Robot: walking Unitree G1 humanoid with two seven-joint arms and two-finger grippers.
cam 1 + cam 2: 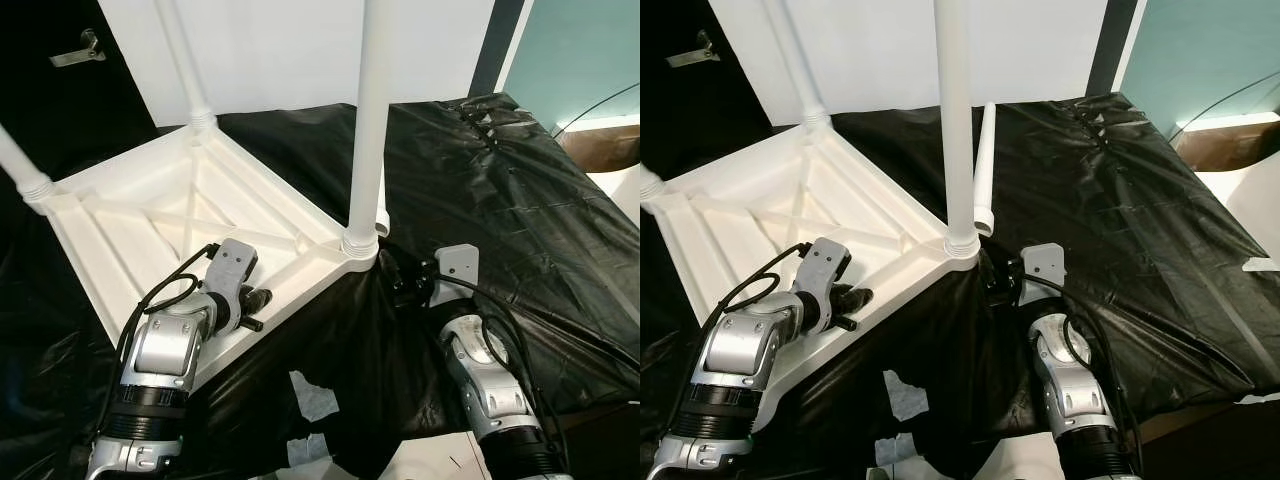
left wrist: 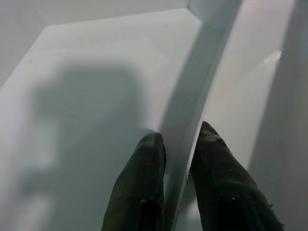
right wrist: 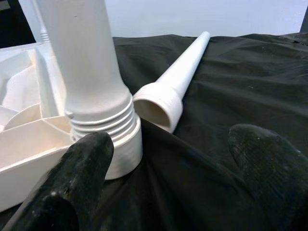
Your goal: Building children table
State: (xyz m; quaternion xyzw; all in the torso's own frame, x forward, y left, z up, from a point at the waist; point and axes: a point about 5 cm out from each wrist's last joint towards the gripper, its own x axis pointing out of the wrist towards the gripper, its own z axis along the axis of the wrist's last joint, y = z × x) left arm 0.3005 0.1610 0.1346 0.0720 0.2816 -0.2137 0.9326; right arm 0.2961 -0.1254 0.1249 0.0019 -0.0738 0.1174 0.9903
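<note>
The white plastic table top lies upside down on a black sheet. Three white legs stand screwed into its corners: a near one, a far one and one at the left. A loose fourth leg lies on the sheet just behind the near corner, its open threaded end facing me. My left gripper is shut on a thin rib inside the table top's near rim, one finger on each side. My right gripper stands open, low on the sheet, right of the near leg's base.
Pale torn scraps lie on the sheet between my arms. A black door with a handle is at the far left, a white wall behind. A teal panel and a brown edge sit at the right.
</note>
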